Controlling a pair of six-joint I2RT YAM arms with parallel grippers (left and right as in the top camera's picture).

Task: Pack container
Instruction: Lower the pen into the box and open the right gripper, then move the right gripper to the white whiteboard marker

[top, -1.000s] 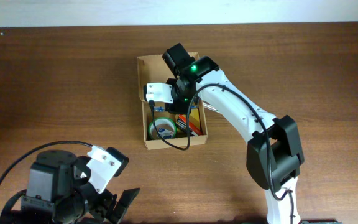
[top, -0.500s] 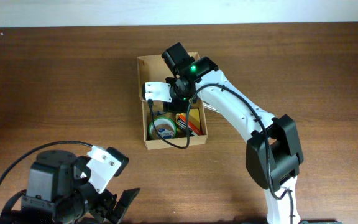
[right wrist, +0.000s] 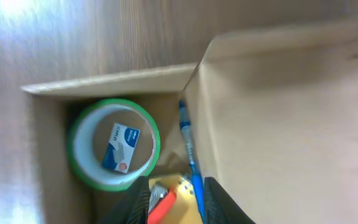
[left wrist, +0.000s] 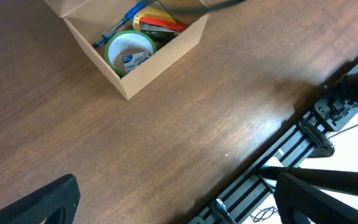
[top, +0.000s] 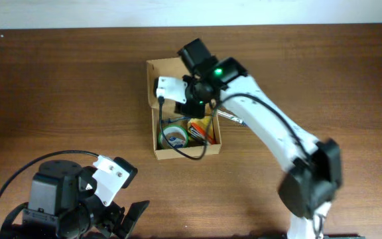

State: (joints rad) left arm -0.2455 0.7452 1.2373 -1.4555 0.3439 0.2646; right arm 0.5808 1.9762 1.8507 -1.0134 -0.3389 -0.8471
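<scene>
The container (top: 161, 73) is sitting on the brown wooden table (top: 58, 99), a little beyond its middle. It is lying with its long axis running from left to right, slightly askew. Its flap lid (right wrist: 291, 112) is hanging open from the far end and pointing toward the far edge of the table, so the open compartment is facing up at the near end.

No writing is showing on the plain cardboard. Inside, a green tape roll (right wrist: 82, 146) is lying flat in the near-left corner. A small white label (right wrist: 118, 155) is showing in its hole, with blue print and a red mark too blurred to read. Just beside the roll, a blue pen (right wrist: 190, 158) is lying along the box's length, against the fold of the flap. An orange and yellow item (right wrist: 161, 208) is lying next to it, cut off at the picture's edge.

The right gripper (right wrist: 173, 208) is hovering straight over the compartment. Its dark fingers (right wrist: 129, 205) are standing somewhat apart with the contents showing between them, and they are clamping nothing.

The left gripper (left wrist: 178, 183) is hanging well apart from the box, over bare table at the near-left. Its jaws are spread wide and carrying nothing.
</scene>
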